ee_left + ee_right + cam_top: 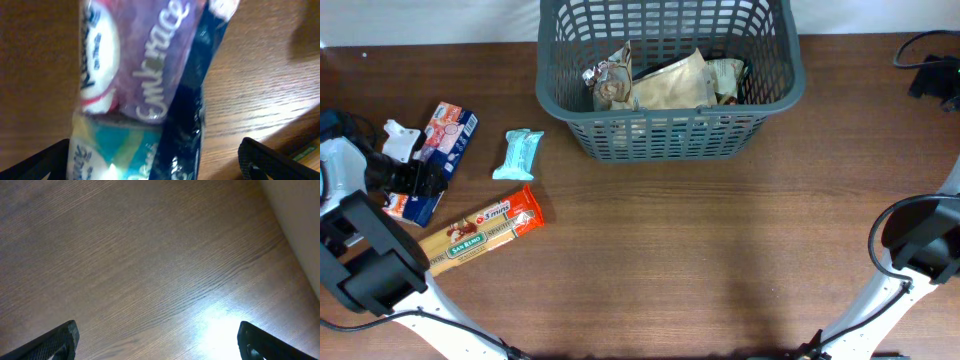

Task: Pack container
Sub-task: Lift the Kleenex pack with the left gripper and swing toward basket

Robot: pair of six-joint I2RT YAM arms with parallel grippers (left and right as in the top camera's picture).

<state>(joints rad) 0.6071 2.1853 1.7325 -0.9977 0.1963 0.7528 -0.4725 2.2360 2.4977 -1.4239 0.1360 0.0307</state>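
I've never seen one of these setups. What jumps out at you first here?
The big grey basket at the back, in the middle, already holding crumpled packets. Then the things lying loose on the left: a long pasta pack, a pale blue packet and a dark blue pack, with the left hand open right over that last one.

Table (720, 250): brown wood grain, smooth, low sheen; bright glare patch in right wrist view. Container (670, 135) at 12 o'clock: dark grey plastic, matt, slotted walls. Wrappers (665, 80) inside: crinkled, beige, paper or foil, can't tell. At 9 o'clock: blue pack (452, 128) glossy printed film, wrinkled; teal pack (519, 154) shiny plastic wrap; pasta pack (480, 230) smooth glossy film. Right gripper (157, 347) fingers (57, 340): matt black, plastic-looking.
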